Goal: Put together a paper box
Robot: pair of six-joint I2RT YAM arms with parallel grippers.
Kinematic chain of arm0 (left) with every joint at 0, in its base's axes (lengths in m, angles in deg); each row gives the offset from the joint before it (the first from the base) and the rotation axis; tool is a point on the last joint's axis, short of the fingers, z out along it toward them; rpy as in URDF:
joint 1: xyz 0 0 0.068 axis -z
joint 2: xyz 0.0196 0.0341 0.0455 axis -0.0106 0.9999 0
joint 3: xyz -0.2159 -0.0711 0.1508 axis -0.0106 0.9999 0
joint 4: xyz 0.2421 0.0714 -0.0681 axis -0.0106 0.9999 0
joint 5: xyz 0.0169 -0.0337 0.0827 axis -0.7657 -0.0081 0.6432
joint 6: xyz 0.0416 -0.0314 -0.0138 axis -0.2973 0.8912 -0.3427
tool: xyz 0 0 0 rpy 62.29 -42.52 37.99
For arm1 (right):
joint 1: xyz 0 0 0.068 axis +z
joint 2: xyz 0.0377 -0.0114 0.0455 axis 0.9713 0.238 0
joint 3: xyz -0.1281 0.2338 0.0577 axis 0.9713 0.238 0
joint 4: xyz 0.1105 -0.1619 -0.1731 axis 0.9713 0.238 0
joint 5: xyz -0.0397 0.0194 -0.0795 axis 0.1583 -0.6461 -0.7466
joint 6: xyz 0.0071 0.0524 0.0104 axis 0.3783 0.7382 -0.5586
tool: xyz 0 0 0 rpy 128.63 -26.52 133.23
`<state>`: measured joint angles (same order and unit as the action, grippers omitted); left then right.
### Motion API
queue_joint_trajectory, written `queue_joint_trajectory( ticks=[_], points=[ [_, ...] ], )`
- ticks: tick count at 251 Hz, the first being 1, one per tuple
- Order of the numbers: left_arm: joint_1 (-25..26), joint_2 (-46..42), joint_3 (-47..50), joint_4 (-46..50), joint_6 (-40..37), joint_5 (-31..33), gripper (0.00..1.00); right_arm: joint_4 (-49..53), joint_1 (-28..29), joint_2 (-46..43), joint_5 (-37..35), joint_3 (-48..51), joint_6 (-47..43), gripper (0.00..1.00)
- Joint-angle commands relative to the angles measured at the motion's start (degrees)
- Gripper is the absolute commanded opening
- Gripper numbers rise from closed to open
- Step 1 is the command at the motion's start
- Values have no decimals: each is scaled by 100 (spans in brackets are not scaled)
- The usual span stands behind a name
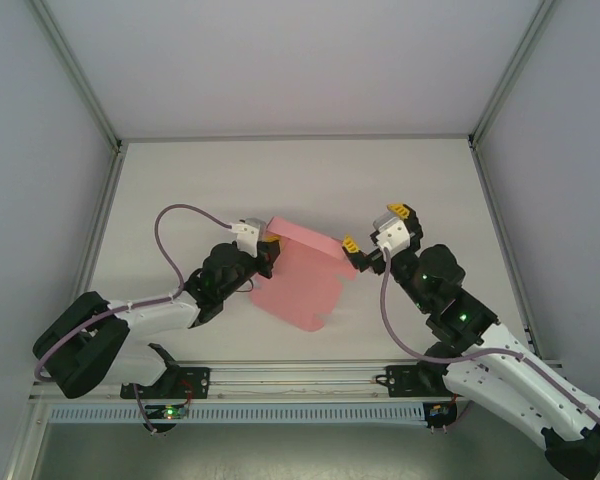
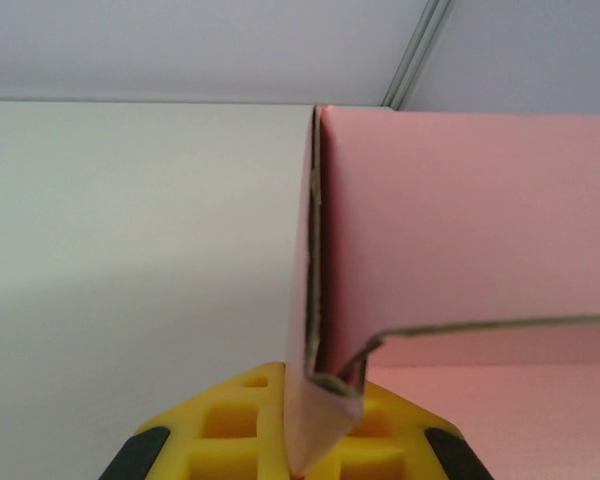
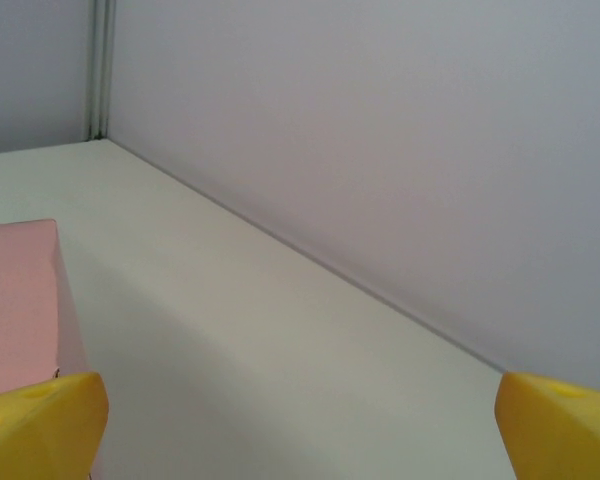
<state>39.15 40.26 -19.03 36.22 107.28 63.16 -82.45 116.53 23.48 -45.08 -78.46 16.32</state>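
The pink paper box [image 1: 302, 280] lies partly folded at the table's middle, one long wall raised along its far side. My left gripper [image 1: 264, 243] is shut on the left end of that wall. In the left wrist view its yellow fingers [image 2: 230, 430] pinch a folded corner of the paper box [image 2: 460, 230], whose upright wall stands edge-on. My right gripper [image 1: 376, 230] stands open just right of the box's right end. In the right wrist view the right gripper [image 3: 300, 430] has nothing between its fingertips [image 3: 40, 420], and a pink box corner [image 3: 15, 300] shows at the left.
The white table [image 1: 180, 190] is walled in by grey panels with metal corner posts [image 1: 80, 75]. A rail [image 1: 290, 380] at the near edge carries both arm bases. In the right wrist view a grey wall [image 3: 380, 150] runs close along the table's edge.
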Motion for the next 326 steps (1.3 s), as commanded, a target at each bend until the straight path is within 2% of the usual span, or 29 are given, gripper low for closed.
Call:
queue_joint_trajectory(
  ticks=[1,53,117,135,169,221,242,271,326],
  points=[
    [-58,-137,-43,61,146,131,0,229,-48,138,173,-178,112,98],
    [-63,-181,-215,344,497,255,0,55,-52,408,677,-78,32,98],
    [-64,-37,-416,466,797,80,0,-2184,66,717,1173,722,-134,98],
    [-63,37,-460,477,835,21,0,-2370,248,979,896,676,-480,98],
    [-58,137,-482,396,905,-44,0,-2808,729,1631,-129,531,-907,98],
    [-59,198,-552,416,997,-54,0,-4423,999,2427,-1448,649,-661,98],
    [-62,164,-553,432,997,39,0,-4264,1018,2485,-1768,551,-583,98],
    [-58,105,-500,553,1042,346,0,-3245,1016,2165,-1919,386,-383,98],
    [-180,-33,-361,547,1173,672,0,-1354,1011,753,-1140,493,178,98]
  ],
)
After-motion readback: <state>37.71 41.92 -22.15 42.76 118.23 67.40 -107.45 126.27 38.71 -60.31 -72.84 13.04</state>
